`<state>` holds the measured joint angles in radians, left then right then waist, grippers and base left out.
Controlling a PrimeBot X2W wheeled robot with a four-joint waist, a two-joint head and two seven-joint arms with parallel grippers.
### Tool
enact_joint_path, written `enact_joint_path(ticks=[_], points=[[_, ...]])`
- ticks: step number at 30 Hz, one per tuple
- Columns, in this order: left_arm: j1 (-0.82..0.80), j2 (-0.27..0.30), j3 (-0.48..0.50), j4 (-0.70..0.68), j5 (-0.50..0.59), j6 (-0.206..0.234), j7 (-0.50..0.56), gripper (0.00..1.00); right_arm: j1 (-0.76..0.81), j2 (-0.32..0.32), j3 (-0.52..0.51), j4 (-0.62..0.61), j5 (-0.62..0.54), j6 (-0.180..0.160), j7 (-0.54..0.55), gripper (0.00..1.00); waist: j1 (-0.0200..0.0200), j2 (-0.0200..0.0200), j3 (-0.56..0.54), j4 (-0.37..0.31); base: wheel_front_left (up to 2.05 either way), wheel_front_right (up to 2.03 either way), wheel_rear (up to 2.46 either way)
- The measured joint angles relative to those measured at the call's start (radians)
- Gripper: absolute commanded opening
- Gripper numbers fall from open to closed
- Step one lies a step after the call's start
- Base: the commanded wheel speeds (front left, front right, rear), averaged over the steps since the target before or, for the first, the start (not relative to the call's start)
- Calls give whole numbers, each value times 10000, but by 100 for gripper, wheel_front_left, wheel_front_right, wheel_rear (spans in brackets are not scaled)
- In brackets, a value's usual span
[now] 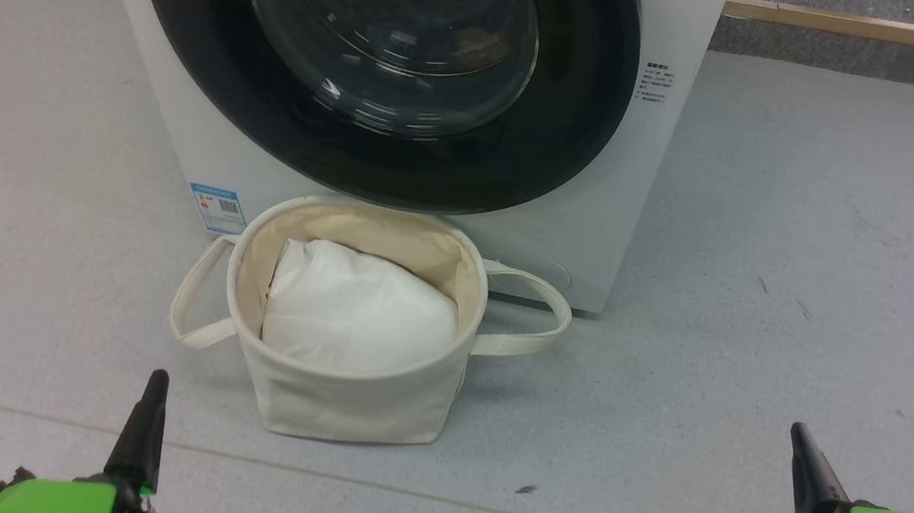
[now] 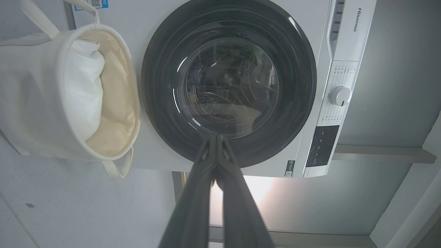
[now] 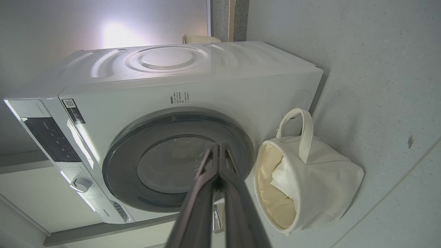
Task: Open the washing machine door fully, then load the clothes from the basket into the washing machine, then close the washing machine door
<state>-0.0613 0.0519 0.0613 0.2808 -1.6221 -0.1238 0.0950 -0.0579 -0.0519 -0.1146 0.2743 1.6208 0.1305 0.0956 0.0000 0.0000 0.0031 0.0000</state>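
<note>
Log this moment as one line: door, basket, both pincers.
door: shut | basket: on floor before washer, white padding inside | left pincer: shut, empty | right pincer: shut, empty

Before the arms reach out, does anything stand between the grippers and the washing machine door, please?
The basket stands on the floor close before the washing machine door; the left gripper and right gripper otherwise have clear paths.

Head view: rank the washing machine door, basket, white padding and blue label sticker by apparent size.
1. washing machine door, though cropped at the top.
2. basket.
3. white padding inside it.
4. blue label sticker, clearly smallest.
</note>
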Motion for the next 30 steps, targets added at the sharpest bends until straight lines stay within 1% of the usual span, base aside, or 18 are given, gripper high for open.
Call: enact_joint_path(ticks=[30], points=[[-1,-13,65,0,0,0,17,0,-1,12,-61,2,-12,0,31,0,0,0,0,0,0,0,0]])
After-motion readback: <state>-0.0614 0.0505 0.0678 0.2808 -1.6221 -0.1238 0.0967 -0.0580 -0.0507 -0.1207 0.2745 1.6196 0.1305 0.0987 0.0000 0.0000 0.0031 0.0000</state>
